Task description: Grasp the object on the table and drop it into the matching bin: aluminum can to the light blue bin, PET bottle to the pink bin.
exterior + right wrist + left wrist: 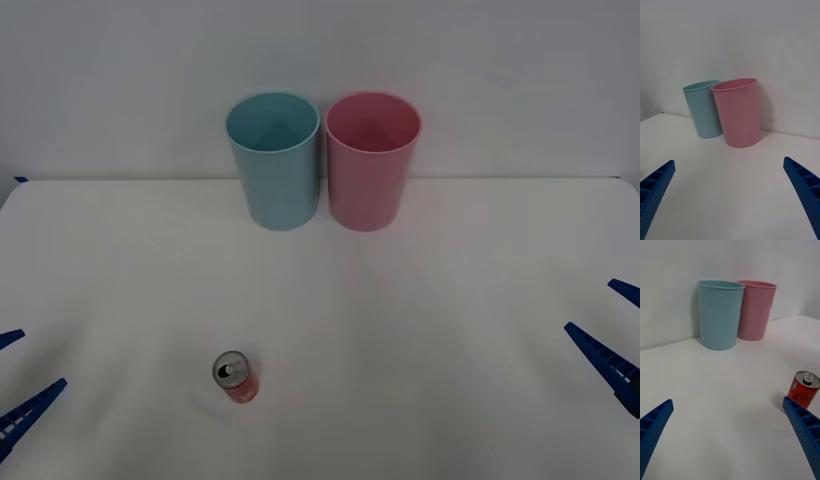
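A small red aluminum can (236, 377) with a silver top stands upright on the white table (420, 380), front left of centre; it also appears as the can (803, 389) just beyond one left finger. The light blue bin (273, 160) and the pink bin (371, 160) stand side by side at the table's back, light blue on the left. My left gripper (15, 385) is open at the left edge, well left of the can. My right gripper (612, 335) is open at the right edge, holding nothing. From the wrists I see the light blue bin (720, 314) (703, 108) and pink bin (755, 309) (738, 111).
A plain white wall (320, 60) rises right behind the bins. Broad bare table surface lies between the can and the bins and across the right half.
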Tool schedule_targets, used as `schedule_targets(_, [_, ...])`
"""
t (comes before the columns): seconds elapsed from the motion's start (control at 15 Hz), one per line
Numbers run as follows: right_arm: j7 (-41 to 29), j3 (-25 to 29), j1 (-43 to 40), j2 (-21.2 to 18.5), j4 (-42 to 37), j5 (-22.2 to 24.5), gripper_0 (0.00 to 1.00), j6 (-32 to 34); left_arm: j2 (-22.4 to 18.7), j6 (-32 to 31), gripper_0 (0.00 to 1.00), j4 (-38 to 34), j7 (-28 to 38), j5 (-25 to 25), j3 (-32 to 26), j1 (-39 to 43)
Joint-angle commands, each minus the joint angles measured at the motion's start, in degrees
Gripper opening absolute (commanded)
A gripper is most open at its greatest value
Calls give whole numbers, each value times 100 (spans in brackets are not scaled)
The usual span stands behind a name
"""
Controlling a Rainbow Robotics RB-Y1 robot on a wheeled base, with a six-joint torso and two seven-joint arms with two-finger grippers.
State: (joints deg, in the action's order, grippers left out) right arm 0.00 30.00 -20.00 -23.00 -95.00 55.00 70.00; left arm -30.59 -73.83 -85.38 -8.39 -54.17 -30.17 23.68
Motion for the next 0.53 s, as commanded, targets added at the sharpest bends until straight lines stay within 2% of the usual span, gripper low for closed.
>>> schedule_targets(0.07, [0, 0, 0, 0, 0, 0, 100, 0, -334, -290, 100, 619, -558, 47, 257, -145])
schedule_targets(0.27, [0, 0, 0, 0, 0, 0, 100, 0, -536, -448, 100, 980, -989, 64, 556, -259])
schedule_targets(0.53, [0, 0, 0, 0, 0, 0, 100, 0, -598, -466, 100, 988, -1209, 47, 987, -268])
